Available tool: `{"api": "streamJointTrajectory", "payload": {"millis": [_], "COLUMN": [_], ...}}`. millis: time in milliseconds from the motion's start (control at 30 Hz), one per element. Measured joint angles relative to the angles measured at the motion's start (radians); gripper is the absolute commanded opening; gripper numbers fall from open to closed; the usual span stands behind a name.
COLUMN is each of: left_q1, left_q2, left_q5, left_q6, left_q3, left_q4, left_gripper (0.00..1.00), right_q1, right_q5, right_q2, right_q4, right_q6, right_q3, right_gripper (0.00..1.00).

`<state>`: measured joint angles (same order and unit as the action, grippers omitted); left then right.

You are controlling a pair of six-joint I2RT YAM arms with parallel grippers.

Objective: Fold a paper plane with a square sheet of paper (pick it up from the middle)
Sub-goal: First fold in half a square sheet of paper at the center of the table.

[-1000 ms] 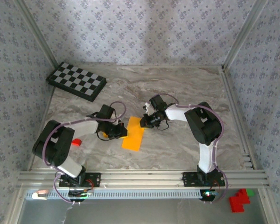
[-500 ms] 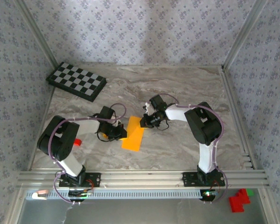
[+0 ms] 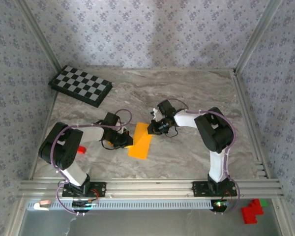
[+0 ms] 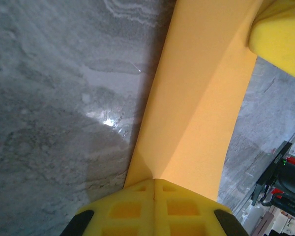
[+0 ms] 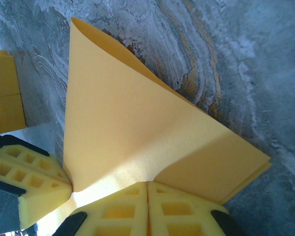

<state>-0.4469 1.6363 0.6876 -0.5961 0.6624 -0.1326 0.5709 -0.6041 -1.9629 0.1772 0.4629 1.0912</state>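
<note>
The square sheet of paper (image 3: 140,141), doubled into a narrow strip, lies on the worktop (image 3: 187,157) between the arms, its left edge clamped in the closed left gripper (image 3: 128,141), its far right corner clamped in the closed right gripper (image 3: 151,129).

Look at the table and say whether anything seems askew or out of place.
The paper is folded narrow but not lying flat: in the right wrist view its upper layer bows up and the fold gapes open. The left gripper and right gripper are pinched shut on opposite edges of it.
</note>
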Motion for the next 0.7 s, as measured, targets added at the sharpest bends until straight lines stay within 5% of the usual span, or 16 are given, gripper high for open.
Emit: {"api": "streamJointTrajectory", "payload": {"millis": [700], "left_q1": [0.004], "left_q2": [0.0], "left_q5": [0.014], "left_q6": [-0.006], "left_q3": [-0.023], "left_q4": [0.032], "left_gripper": [0.0], "right_q1": [0.017], "right_q5": [0.04], "right_q2": [-0.006], "right_q4": [0.119], "right_q6": [-0.034], "right_q3": [0.082], "right_gripper": [0.27]}}
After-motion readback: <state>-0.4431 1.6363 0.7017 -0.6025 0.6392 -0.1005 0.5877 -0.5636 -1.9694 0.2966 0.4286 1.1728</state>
